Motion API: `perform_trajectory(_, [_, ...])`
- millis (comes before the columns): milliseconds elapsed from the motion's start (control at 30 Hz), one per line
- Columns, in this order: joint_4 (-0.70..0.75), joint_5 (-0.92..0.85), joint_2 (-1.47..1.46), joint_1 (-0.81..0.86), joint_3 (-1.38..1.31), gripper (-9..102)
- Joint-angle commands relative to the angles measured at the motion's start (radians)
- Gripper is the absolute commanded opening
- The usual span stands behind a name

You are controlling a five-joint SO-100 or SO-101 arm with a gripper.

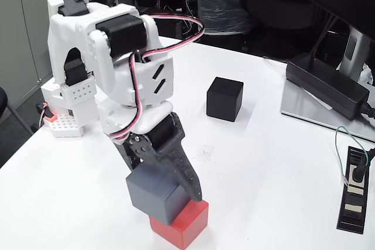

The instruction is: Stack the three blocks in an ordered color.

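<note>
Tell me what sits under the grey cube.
The red cube lies under the grey cube, which the gripper flanks. They do not meet squarely: the grey cube overhangs the red one.

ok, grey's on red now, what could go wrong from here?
1. The grey cube sits skewed and overhanging the red cube; it may tip if bumped.
2. The end effector hugs the grey cube's side, so withdrawing could drag it off.
3. The red cube sits near the table's front edge.
</note>
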Motion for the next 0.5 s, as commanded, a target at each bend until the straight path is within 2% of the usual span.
perform_trajectory(0, [0.005, -0.014, 0.080, -0.008, -0.023, 40])
perform_trajectory(167, [0.005, -0.014, 0.175, -0.025, -0.011, 40])
perform_trajectory(467, [0.008, 0.005, 0.256, -0.218, -0.003, 40])
